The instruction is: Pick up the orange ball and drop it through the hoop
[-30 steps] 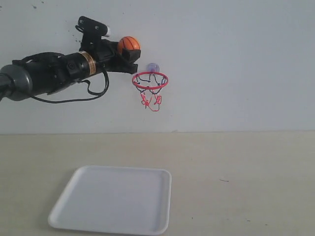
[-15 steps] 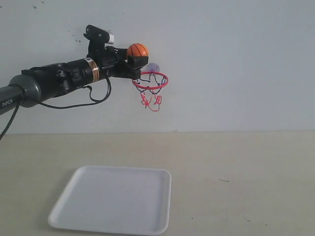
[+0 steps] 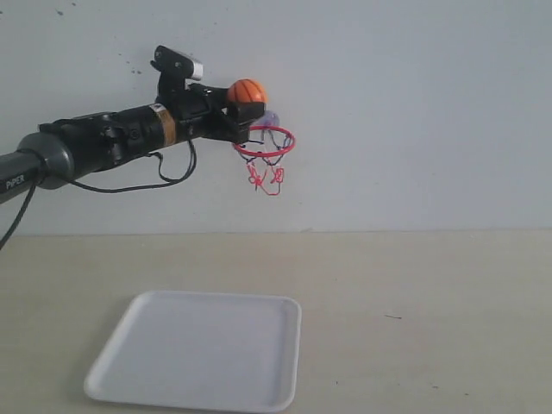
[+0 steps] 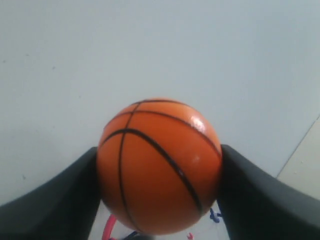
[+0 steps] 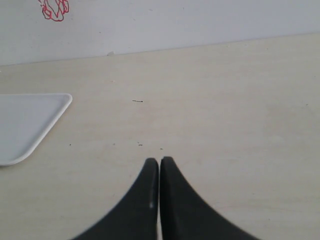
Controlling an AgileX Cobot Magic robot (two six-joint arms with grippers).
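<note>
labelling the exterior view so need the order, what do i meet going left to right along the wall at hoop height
left arm → wrist camera → orange ball → hoop, the ball above the ring's left part. White tray left out: it spans below most of these.

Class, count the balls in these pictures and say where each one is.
1. The orange ball is gripped in the left pincer, just above the left side of the hoop in the exterior view. No other ball shows.
</note>
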